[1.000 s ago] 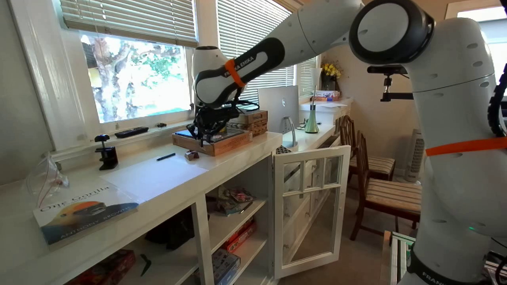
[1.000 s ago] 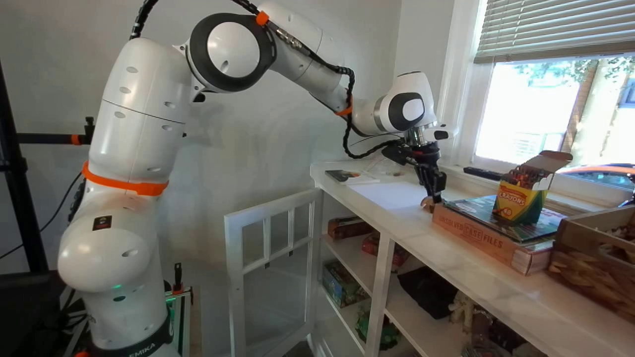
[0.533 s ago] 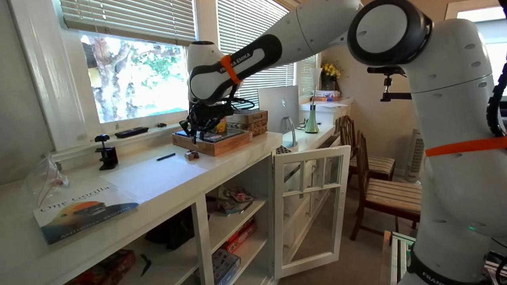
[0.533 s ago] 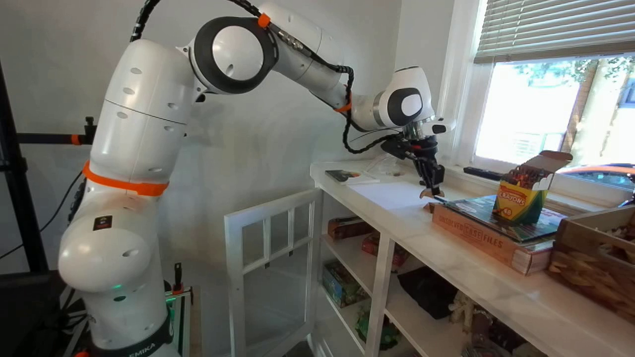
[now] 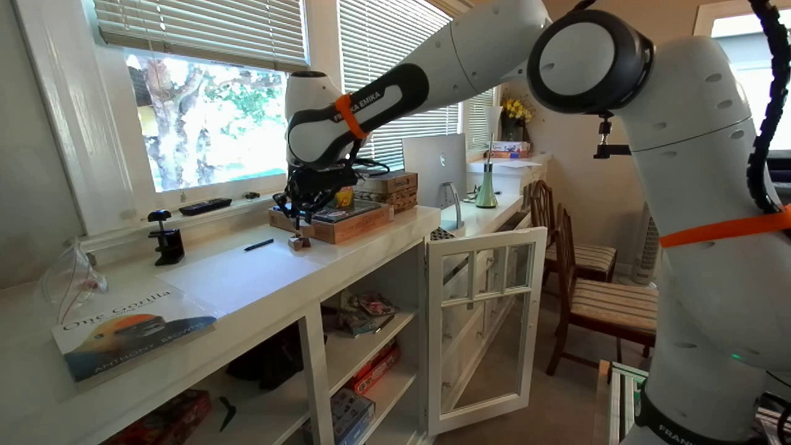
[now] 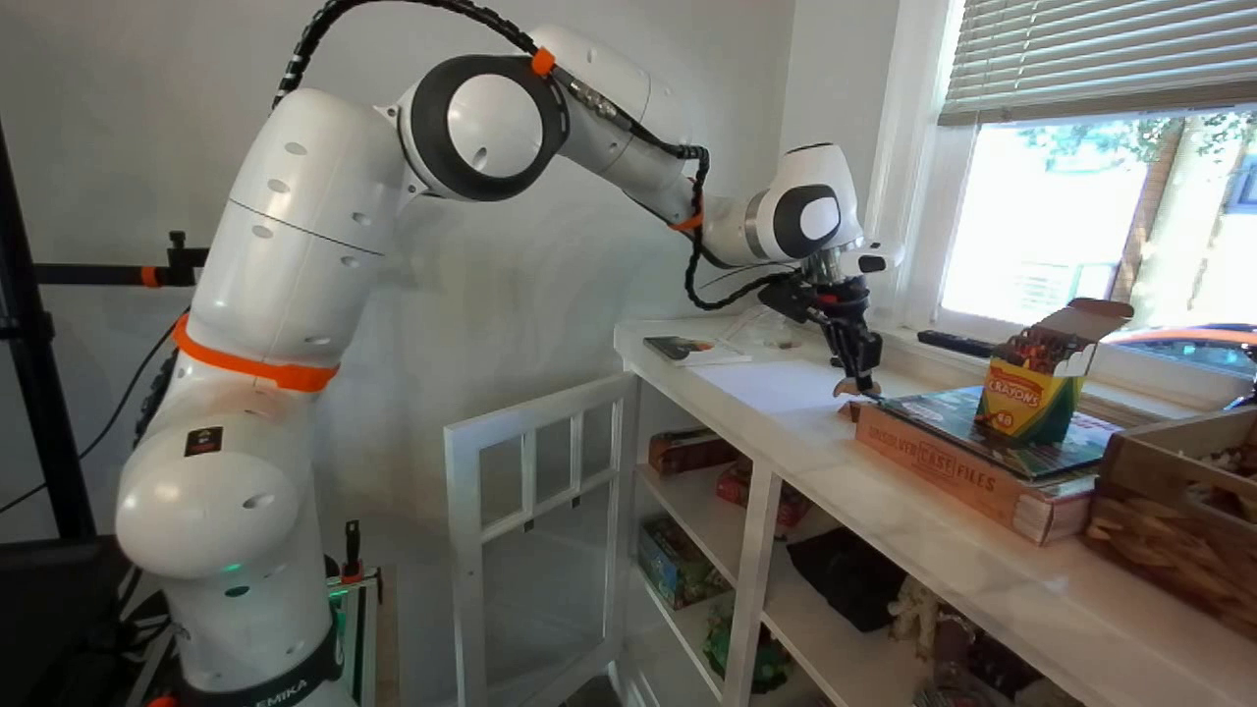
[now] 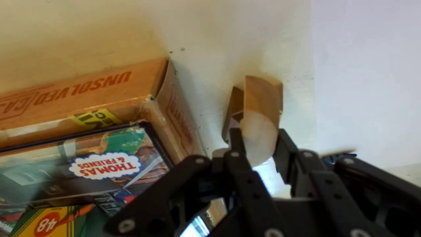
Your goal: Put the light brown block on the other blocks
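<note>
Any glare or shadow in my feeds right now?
Both exterior views: daylight washes out much of the window; wrist view: the light brown block looks paler toward the gripper, and the cardboard box has a soft shadow beside it on the counter.

On the white countertop [image 6: 815, 447] we see the One Gorilla book [image 5: 133, 337], a paper sheet [image 5: 238, 278], a black clamp [image 5: 169, 247], brown blocks [image 7: 235, 102] and the Unsolved Case Files box [image 6: 943, 463].
</note>
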Tool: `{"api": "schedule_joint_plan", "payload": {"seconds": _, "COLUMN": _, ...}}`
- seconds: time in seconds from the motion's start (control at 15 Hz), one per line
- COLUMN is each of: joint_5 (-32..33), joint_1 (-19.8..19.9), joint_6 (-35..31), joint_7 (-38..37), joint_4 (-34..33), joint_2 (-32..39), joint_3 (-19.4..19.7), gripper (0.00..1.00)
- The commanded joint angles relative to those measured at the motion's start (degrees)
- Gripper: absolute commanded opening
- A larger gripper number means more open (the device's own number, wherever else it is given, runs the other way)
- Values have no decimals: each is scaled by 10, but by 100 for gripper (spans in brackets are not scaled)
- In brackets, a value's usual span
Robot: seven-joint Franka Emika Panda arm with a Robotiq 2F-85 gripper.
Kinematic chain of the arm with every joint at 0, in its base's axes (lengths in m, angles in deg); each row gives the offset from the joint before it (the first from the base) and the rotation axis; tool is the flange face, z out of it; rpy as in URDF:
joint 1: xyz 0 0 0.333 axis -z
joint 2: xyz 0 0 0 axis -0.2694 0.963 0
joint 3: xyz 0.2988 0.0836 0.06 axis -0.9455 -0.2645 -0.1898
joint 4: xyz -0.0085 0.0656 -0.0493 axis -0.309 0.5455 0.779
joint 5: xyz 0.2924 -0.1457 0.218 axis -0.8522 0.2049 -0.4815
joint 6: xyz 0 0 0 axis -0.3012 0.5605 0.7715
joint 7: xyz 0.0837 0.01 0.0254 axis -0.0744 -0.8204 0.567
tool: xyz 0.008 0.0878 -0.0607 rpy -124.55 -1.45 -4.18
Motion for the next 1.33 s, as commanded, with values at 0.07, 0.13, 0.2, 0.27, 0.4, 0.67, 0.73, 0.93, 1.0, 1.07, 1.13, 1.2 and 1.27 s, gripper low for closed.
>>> {"api": "schedule_joint_plan", "payload": {"seconds": 0.07, "joint_5": -15, "joint_1": -2, "joint_6": 5, "joint_7": 5, "joint_4": -35, "joint_2": 31, "joint_3": 2, "gripper": 7}}
{"api": "schedule_joint_plan", "payload": {"seconds": 0.13, "joint_5": -16, "joint_1": -2, "joint_6": 6, "joint_7": 6, "joint_4": -40, "joint_2": 35, "joint_3": 2, "gripper": 7}}
{"api": "schedule_joint_plan", "payload": {"seconds": 0.2, "joint_5": -16, "joint_1": -2, "joint_6": 4, "joint_7": 5, "joint_4": -44, "joint_2": 39, "joint_3": 3, "gripper": 7}}
{"api": "schedule_joint_plan", "payload": {"seconds": 0.27, "joint_5": -16, "joint_1": -3, "joint_6": 5, "joint_7": 4, "joint_4": -49, "joint_2": 44, "joint_3": 3, "gripper": 7}}
{"api": "schedule_joint_plan", "payload": {"seconds": 0.4, "joint_5": -19, "joint_1": -2, "joint_6": 6, "joint_7": 6, "joint_4": -55, "joint_2": 51, "joint_3": 3, "gripper": 7}}
{"api": "schedule_joint_plan", "payload": {"seconds": 0.67, "joint_5": -26, "joint_1": -3, "joint_6": 7, "joint_7": 5, "joint_4": -70, "joint_2": 64, "joint_3": 4, "gripper": 7}}
{"api": "schedule_joint_plan", "payload": {"seconds": 0.73, "joint_5": -28, "joint_1": -2, "joint_6": 8, "joint_7": 6, "joint_4": -73, "joint_2": 67, "joint_3": 5, "gripper": 7}}
{"api": "schedule_joint_plan", "payload": {"seconds": 0.93, "joint_5": -30, "joint_1": -3, "joint_6": 9, "joint_7": 5, "joint_4": -80, "joint_2": 73, "joint_3": 7, "gripper": 7}}
{"api": "schedule_joint_plan", "payload": {"seconds": 1.0, "joint_5": -31, "joint_1": -3, "joint_6": 10, "joint_7": 6, "joint_4": -83, "joint_2": 75, "joint_3": 7, "gripper": 7}}
{"api": "schedule_joint_plan", "payload": {"seconds": 1.07, "joint_5": -32, "joint_1": -2, "joint_6": 10, "joint_7": 6, "joint_4": -85, "joint_2": 77, "joint_3": 8, "gripper": 7}}
{"api": "schedule_joint_plan", "payload": {"seconds": 1.13, "joint_5": -32, "joint_1": -2, "joint_6": 10, "joint_7": 6, "joint_4": -86, "joint_2": 78, "joint_3": 8, "gripper": 7}}
{"api": "schedule_joint_plan", "payload": {"seconds": 1.2, "joint_5": -32, "joint_1": -2, "joint_6": 9, "joint_7": 6, "joint_4": -87, "joint_2": 79, "joint_3": 9, "gripper": 7}}
{"api": "schedule_joint_plan", "payload": {"seconds": 1.27, "joint_5": -32, "joint_1": -3, "joint_6": 9, "joint_7": 6, "joint_4": -88, "joint_2": 79, "joint_3": 10, "gripper": 7}}
